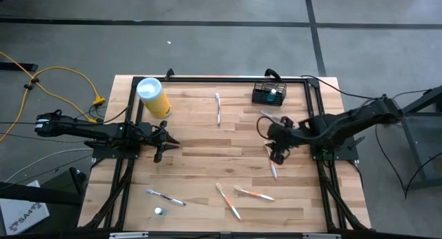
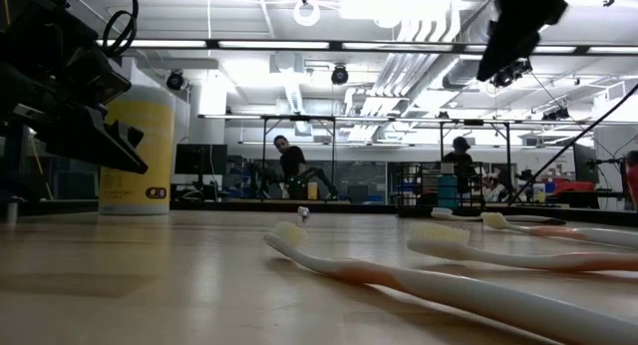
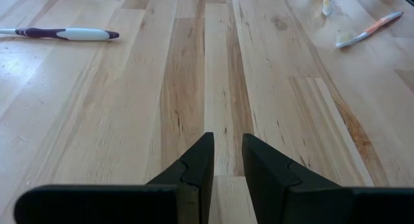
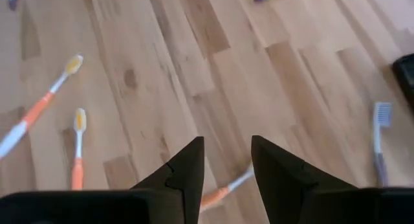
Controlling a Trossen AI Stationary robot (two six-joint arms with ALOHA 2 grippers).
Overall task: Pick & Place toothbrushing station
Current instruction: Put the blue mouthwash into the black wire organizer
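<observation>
Toothbrushing station (image 1: 268,94): a small black wire-mesh basket standing upright on the desk (image 1: 207,163) near its far edge, on the right-hand side, something pale and teal inside it.
Station and right gripper (image 1: 277,152): apart; the basket lies farther back on the desk than the gripper, with a purple-and-white toothbrush between them.
Right gripper state: fingers (image 4: 187,169) parted with a clear gap, nothing between them; below them lies an orange-and-white toothbrush (image 4: 223,190).
Right arm pose: reaches in from the desk's right edge toward the middle, wrist bent so the gripper points down at the wood, held above the surface.
Station and left gripper (image 1: 164,141): well apart, the gripper being across the desk on the left half.
Left gripper state: fingers (image 3: 197,172) slightly parted, a narrow gap showing, holding nothing.
Left arm pose: stretched low and nearly level from the left edge, the gripper pointing toward the desk's middle.
Yellow canister (image 1: 153,97): white-lidded, near the far left corner, behind the left gripper.
Other toothbrushes: a purple-and-white one (image 3: 61,34) and several orange ones (image 1: 254,193) lie scattered over the near half of the desk.
</observation>
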